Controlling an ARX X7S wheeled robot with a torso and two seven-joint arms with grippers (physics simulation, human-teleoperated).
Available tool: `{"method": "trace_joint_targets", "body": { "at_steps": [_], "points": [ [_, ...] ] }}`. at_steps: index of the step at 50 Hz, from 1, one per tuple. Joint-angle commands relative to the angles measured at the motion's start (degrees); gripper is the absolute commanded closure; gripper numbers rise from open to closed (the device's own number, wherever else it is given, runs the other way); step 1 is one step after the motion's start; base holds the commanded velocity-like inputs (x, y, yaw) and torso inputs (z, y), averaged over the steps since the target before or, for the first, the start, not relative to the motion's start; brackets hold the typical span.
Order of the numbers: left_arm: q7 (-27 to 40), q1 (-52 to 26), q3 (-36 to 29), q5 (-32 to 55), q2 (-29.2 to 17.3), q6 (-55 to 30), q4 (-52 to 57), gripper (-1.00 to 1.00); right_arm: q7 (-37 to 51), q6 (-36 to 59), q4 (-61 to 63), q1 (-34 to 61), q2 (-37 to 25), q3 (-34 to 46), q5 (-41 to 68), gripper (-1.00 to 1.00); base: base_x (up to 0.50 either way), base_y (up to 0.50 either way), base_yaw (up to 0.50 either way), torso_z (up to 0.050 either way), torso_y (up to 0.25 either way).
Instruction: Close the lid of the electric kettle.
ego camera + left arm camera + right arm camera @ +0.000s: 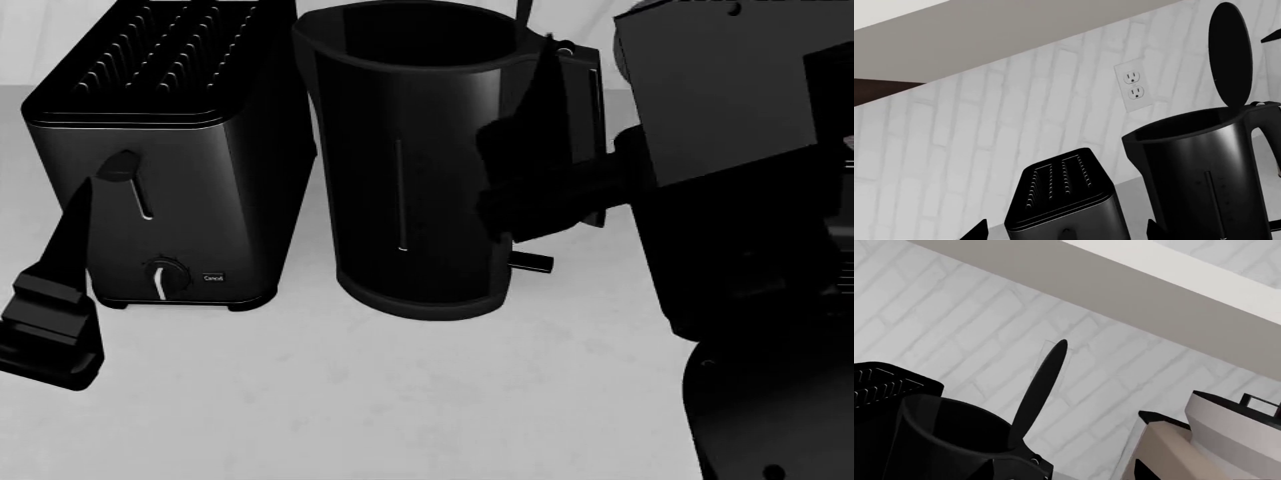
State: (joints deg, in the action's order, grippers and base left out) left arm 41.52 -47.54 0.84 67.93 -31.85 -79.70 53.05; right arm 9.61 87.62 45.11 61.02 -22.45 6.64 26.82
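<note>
The electric kettle (pixel 407 170), a tall glossy black jug, stands mid-counter with its top open. Its round lid (pixel 1231 50) stands upright on the hinge at the handle side and shows edge-on in the right wrist view (pixel 1044 385). In the head view only a sliver of the lid (pixel 523 10) shows. My right gripper (pixel 527 200) is beside the kettle's handle, low against the body, open and empty (pixel 1064 475). My left gripper (pixel 54 300) is open and empty in front of the toaster (pixel 1066 235). The kettle also shows in both wrist views (pixel 1201 185) (pixel 941 440).
A boxy black slotted toaster (pixel 160 130) stands close to the kettle's left. A beige espresso machine (pixel 1214 440) stands to the kettle's right. A white brick wall with an outlet (pixel 1134 85) is behind. The grey counter (pixel 400 400) stretches in front.
</note>
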Motion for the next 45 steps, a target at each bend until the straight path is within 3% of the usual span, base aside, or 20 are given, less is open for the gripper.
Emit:
{"method": "trace_joint_targets", "body": {
  "at_steps": [1, 17, 45],
  "points": [
    [1.4, -0.6, -0.2, 1.7, -0.6, 0.4, -0.2, -1.0, 3.4, 2.1, -5.1, 6.0, -0.4, -0.8, 4.7, -1.0, 0.0, 0.0, 0.0, 0.0, 0.0],
    [1.1, 0.3, -1.4, 0.7, -1.8, 2.5, -0.6, -1.0, 1.3, -7.7, -20.5, 11.9, -3.3, 6.9, 2.3, -1.0, 0.0, 0.0, 0.0, 0.0, 0.0],
    [0.8, 0.9, -3.6, -0.8, -3.2, 5.0, -1.4, -1.0, -2.7, -20.3, -42.9, 19.4, -1.3, 15.6, -3.4, -1.0, 0.0, 0.0, 0.0, 0.0, 0.0]
  ]
}}
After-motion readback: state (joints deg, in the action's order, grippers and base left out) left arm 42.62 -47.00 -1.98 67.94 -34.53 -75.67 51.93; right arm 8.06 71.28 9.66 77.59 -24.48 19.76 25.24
